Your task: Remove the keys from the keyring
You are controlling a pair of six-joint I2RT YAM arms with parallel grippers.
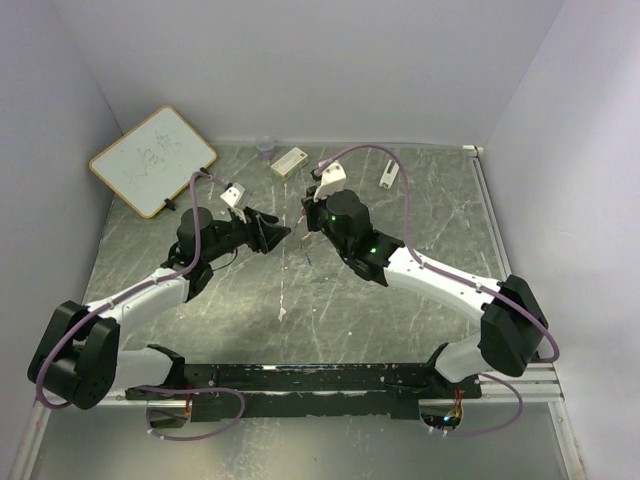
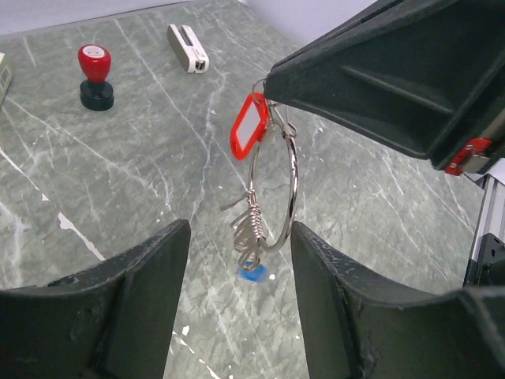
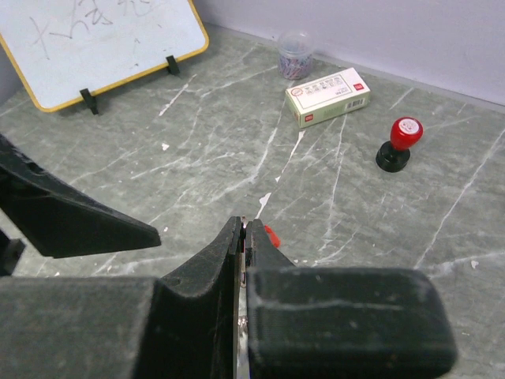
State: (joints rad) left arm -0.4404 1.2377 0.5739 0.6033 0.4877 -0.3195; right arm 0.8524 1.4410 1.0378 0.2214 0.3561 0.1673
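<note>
My right gripper (image 3: 246, 227) is shut on the top of the keyring (image 2: 293, 183), a thin silvery wire loop that hangs above the table. A red key (image 2: 249, 126) tag hangs by the right fingertips and also shows in the right wrist view (image 3: 273, 235). Several plain silvery keys (image 2: 251, 223) and a blue-headed key (image 2: 252, 274) hang at the loop's bottom. My left gripper (image 2: 239, 237) is open, with its fingertips still a little short of the loop's lower part. In the top view the two grippers, left (image 1: 280, 232) and right (image 1: 308, 222), meet mid-table.
A black stamp with a red top (image 3: 398, 142) stands behind the grippers. A white box (image 3: 327, 96), a small jar of clips (image 3: 294, 54) and a white device (image 1: 388, 174) lie along the back. A whiteboard (image 1: 152, 160) leans at the back left.
</note>
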